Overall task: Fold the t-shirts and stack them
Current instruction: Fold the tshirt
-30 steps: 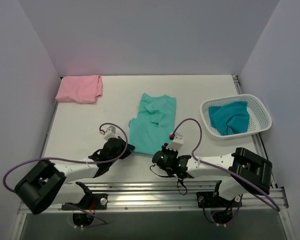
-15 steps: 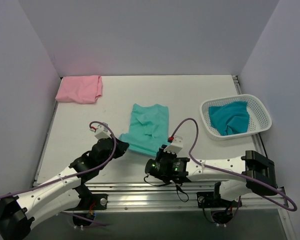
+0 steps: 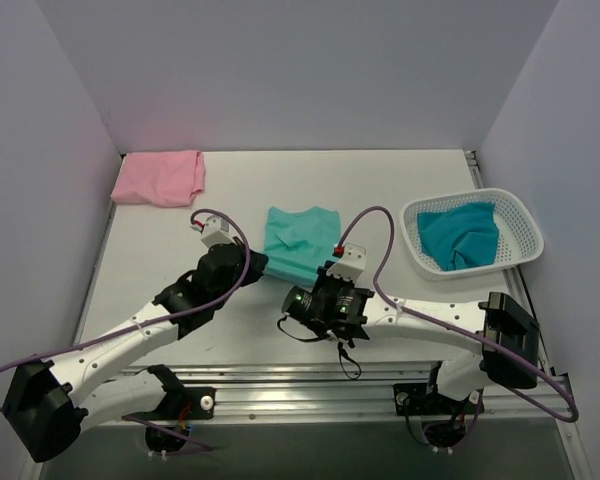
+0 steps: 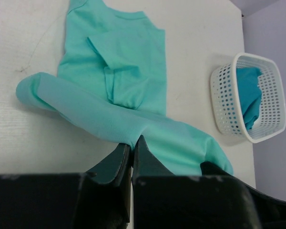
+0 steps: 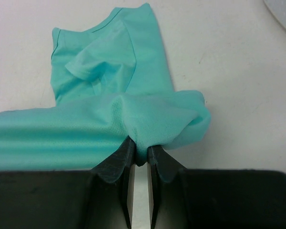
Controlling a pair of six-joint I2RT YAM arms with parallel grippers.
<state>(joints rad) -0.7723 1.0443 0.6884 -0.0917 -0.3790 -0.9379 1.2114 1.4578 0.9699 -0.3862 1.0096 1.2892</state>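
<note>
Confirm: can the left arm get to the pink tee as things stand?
Probably not yet. The left gripper is shut on the hem of the mint-green tee. The table between it and the pink tee is bare, so after letting go the way looks free.

Plain mint-green t-shirt [image 3: 298, 240], centre. Plain pale pink t-shirt [image 3: 160, 178], 10 o'clock. Plain darker teal t-shirt [image 3: 460, 236], 3 o'clock, inside white basket [image 3: 522, 235] with perforated mesh pattern. Off-white table [image 3: 140, 250], faintly marked. Pale lilac walls [image 3: 280, 70].
</note>
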